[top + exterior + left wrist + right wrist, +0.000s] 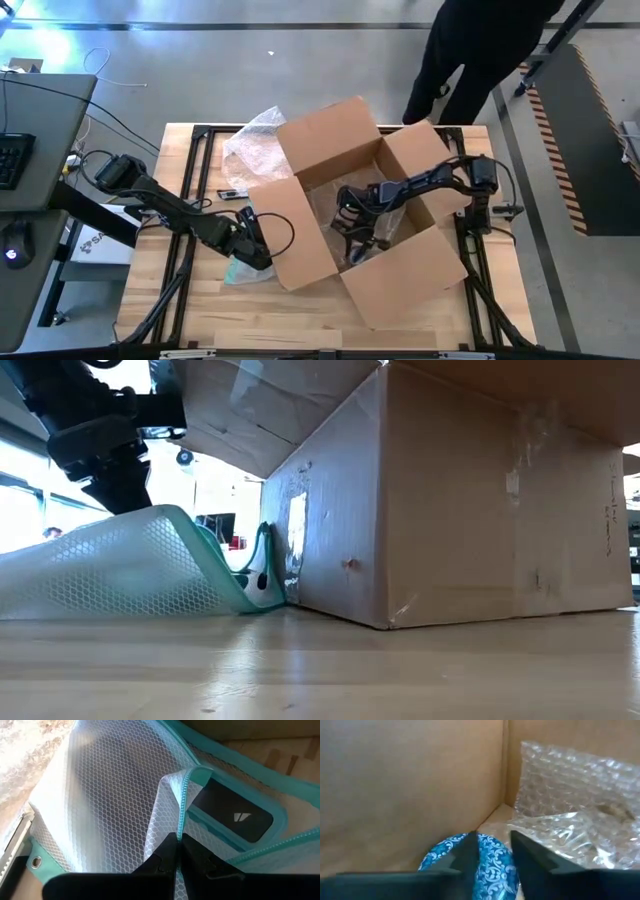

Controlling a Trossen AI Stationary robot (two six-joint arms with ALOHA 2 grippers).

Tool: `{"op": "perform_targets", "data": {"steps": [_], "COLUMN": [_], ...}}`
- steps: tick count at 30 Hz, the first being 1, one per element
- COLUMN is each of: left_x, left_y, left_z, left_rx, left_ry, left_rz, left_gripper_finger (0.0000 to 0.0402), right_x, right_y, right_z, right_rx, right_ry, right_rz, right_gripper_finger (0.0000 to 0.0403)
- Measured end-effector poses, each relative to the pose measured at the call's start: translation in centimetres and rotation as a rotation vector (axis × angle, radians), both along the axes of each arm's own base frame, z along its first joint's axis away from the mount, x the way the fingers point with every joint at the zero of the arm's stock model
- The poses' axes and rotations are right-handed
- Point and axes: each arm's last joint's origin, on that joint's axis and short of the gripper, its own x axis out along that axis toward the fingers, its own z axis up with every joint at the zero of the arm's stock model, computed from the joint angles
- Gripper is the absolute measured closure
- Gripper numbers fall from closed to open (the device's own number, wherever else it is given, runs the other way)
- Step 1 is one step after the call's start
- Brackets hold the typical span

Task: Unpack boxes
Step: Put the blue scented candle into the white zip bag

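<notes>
Blue patterned item [470,857] partly behind right gripper [492,852]; box [450,500] top cut off

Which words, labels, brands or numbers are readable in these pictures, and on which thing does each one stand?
No word or number reads clearly.
White logo mark, no letters: on a dark patch on the mesh pouch.
Dark print on a white sheet beside the table: too small to read.
Cardboard box: no readable print.

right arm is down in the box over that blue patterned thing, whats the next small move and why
Probably finish closing the right hand on the blue patterned item, then lift it straight up out of the cardboard box. Its fingers already straddle the item's edge, with bubble wrap beside it. The left hand is shut on the mesh pouch outside.
</notes>
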Motion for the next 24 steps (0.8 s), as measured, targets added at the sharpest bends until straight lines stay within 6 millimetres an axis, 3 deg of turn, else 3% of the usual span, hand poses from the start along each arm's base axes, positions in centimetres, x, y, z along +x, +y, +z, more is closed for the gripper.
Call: {"op": "perform_targets", "data": {"steps": [2,4,9,17,24], "left_x": [0.0,0.0,0.0,0.0,0.0], "left_y": [0.0,0.0,0.0,0.0,0.0], "left_z": [0.0,0.0,0.0,0.0,0.0], "left_rx": [0.002,0.002,-0.003,0.0,-0.002], "left_ry": [0.003,0.012,0.017,0.019,0.02], "left_rz": [-0.004,-0.013,-0.019,-0.025,-0.025], "left_gripper_finger": [0.0402,0.0402,0.0402,0.0402,0.0402], "right_x": [0.1,0.1,-0.1,-1.0,-2.1], "right_y": [0.0,0.0,-1.4,-4.5,-5.8], "right_z": [0.4,0.9,3.2,6.2,9.2], "right_rx": [-0.003,-0.006,-0.078,-0.344,-0.361], "right_ry": [0.016,0.04,0.074,0.031,-0.019], "right_rz": [-0.032,-0.073,-0.253,-0.53,-0.617], "right_gripper_finger": [0.0378,0.0394,0.0403,0.0402,0.0401]}}
